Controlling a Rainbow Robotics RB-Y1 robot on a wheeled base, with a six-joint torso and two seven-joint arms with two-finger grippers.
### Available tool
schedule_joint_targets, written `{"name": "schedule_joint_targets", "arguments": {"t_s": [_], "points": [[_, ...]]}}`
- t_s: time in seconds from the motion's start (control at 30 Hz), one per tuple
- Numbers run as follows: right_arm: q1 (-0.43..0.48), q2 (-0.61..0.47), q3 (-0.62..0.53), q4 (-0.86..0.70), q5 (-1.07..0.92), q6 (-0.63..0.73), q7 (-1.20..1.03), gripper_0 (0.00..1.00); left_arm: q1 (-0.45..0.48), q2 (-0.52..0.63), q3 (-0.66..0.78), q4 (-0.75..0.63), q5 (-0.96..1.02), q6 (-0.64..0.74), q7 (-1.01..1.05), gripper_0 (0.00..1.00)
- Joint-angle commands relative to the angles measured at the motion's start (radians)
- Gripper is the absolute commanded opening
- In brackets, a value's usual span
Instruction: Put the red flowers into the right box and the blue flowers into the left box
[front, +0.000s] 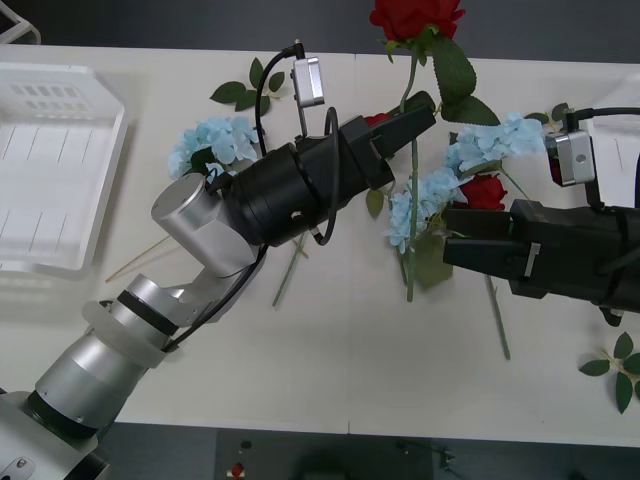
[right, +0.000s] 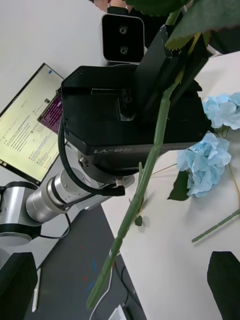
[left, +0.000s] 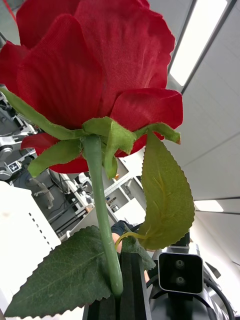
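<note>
Overhead, ceiling lights (left: 192, 55) glow above the white bench (front: 330, 370), where blue flowers (front: 215, 140) lie scattered and the left box (front: 50, 180) sits at the far left. The left hand (front: 415, 118) is clamped on a red rose (front: 415, 18), lifted above the bench, while the right hand (front: 455, 238) is also raised beside another blue cluster (front: 425, 195); whether it is parted, I cannot tell.

Bright, even overhead lighting, with soft shadows on the white worktop (front: 330, 350).

Long ceiling light panels (left: 192, 47) glow in the left wrist view, where the large red fabric rose bloom (left: 90, 75) looms close and sharp; the room behind it is softly blurred.
</note>
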Motion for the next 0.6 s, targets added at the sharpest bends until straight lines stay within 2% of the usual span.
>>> {"name": "schedule_joint_targets", "arguments": {"t_s": [0.03, 0.33, 0.6], "points": [[-0.044, -0.004, 0.029, 0.011, -0.004, -0.023, 0.001, 1.0, -0.042, -0.003, 0.0, -0.014, 0.007, -0.019, -0.005, 0.0], [-0.109, 0.004, 0.096, 0.063, -0.004, -0.045, 0.006, 1.0, -0.04, -0.001, -0.003, -0.014, 0.004, -0.03, -0.005, 0.0], [-0.131, 0.027, 0.104, 0.073, 0.025, -0.045, 0.003, 1.0, -0.04, 0.0, -0.001, -0.014, 0.004, -0.04, -0.005, 0.0]]}}
